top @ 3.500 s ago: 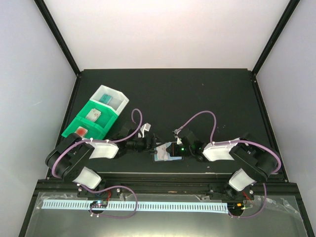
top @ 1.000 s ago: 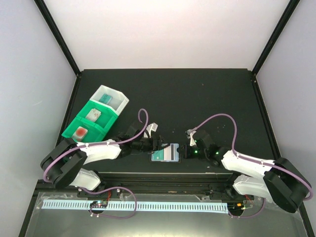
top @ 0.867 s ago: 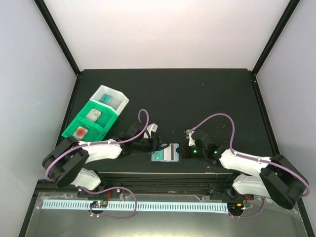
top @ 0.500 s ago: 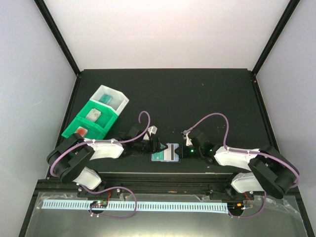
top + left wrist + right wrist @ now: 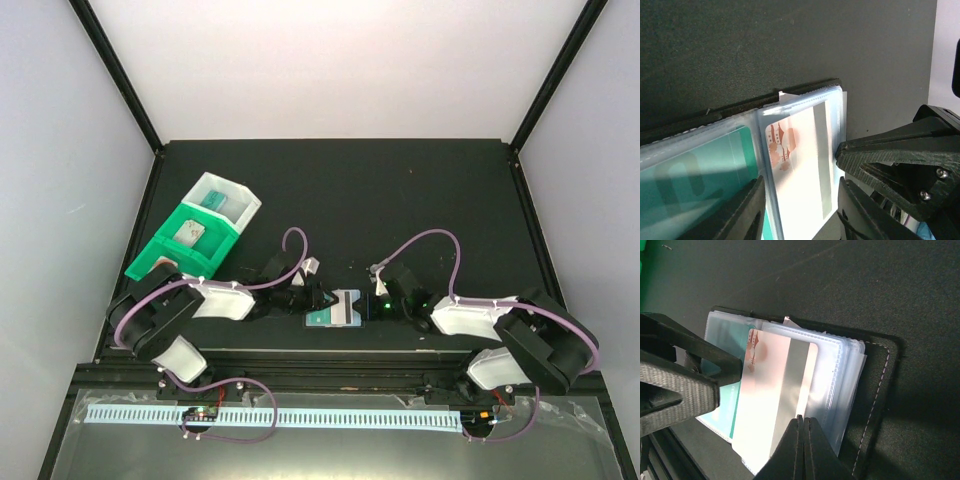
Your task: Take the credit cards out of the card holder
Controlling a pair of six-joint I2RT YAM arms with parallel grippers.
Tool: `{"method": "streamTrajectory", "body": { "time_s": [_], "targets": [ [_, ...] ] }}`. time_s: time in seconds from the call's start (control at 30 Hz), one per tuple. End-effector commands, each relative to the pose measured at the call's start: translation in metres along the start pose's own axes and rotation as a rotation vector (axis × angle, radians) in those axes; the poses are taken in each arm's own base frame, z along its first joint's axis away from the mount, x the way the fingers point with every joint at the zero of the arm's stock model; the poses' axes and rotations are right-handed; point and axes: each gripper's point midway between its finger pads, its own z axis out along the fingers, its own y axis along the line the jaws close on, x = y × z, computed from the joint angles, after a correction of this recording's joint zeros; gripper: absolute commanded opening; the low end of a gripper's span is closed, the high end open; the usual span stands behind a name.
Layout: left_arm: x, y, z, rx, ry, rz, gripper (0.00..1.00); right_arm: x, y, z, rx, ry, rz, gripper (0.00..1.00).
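The black card holder (image 5: 338,310) lies open near the table's front edge, clear pockets up. In the left wrist view a teal credit card (image 5: 695,180) fills the left pocket. Beside it lies a pale credit card (image 5: 800,170) with red-brown marks and a grey stripe. My left gripper (image 5: 800,220) is open, one finger on each side of the pale card. My right gripper (image 5: 803,419) is shut, its tips pinching the pale card's (image 5: 770,390) right edge. In the top view the left gripper (image 5: 318,300) and right gripper (image 5: 366,305) flank the holder.
Green and white plastic bins (image 5: 195,235) stand at the left, with small cards in them. The left arm's upper part lies close to the bins' near end. The table's front rail (image 5: 330,355) runs just below the holder.
The left arm has drawn in lower toward the holder. The right jaws have shut at the pale card's edge, and the left jaws have narrowed around it.
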Motion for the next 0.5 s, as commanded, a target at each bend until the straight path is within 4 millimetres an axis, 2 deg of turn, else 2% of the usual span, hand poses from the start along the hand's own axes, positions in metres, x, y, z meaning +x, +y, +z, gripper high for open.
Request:
{"method": "streamTrajectory", "body": {
  "time_s": [0.0, 0.4, 0.47],
  "targets": [
    [0.0019, 0.0041, 0.0050, 0.018, 0.001, -0.017, 0.40, 0.0184, -0.0292, 0.0023, 0.106, 0.035, 0.029, 0.01],
    [0.0024, 0.0011, 0.0099, 0.053, 0.012, -0.023, 0.24, 0.0179, -0.0275, 0.0022, 0.093, 0.030, 0.030, 0.01],
    [0.0027, 0.0009, 0.0097, 0.054, 0.012, -0.022, 0.18, 0.0177, -0.0270, 0.0026, 0.092, 0.031, 0.029, 0.01]
  ]
}}
